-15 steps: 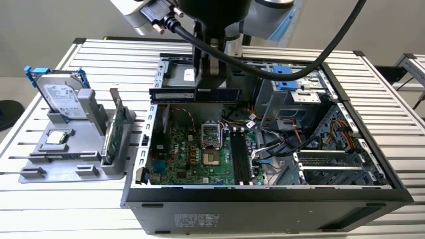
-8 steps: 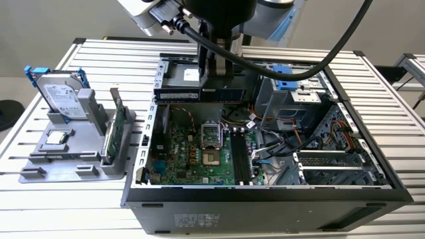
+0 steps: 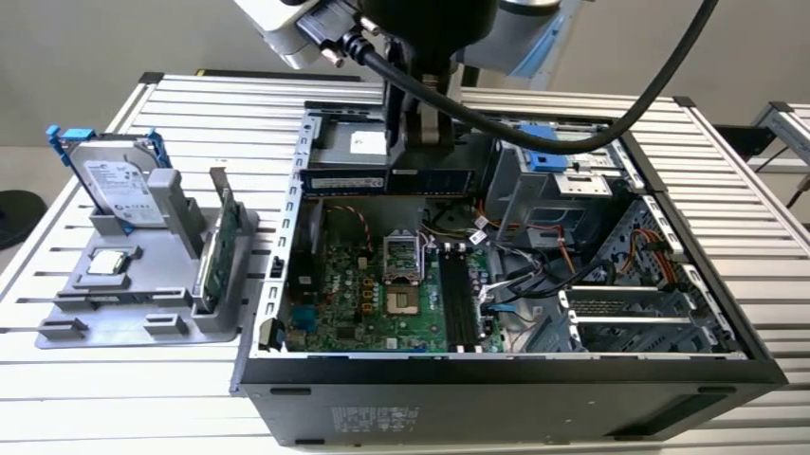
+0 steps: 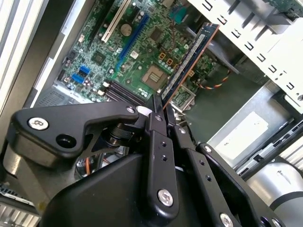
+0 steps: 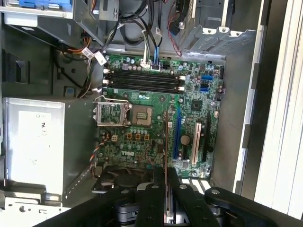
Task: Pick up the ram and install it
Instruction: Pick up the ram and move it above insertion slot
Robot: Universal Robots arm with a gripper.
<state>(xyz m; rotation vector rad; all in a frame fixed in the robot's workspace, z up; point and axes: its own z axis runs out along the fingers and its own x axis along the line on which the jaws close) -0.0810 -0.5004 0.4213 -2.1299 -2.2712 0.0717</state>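
Black gripper was pinched shut on the long, thin blue ram stick, crosswise above the black memory slots; seating it cleanly would likely demand turning it parallel.

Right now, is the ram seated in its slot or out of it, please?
Out: the tool grips the ram above the board; slots empty.

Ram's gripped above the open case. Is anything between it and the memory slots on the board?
Nothing visible. The gripper holds the ram in open air above the motherboard, and the black memory slots lie bare. A cable bundle plugs in just beside them, not across.
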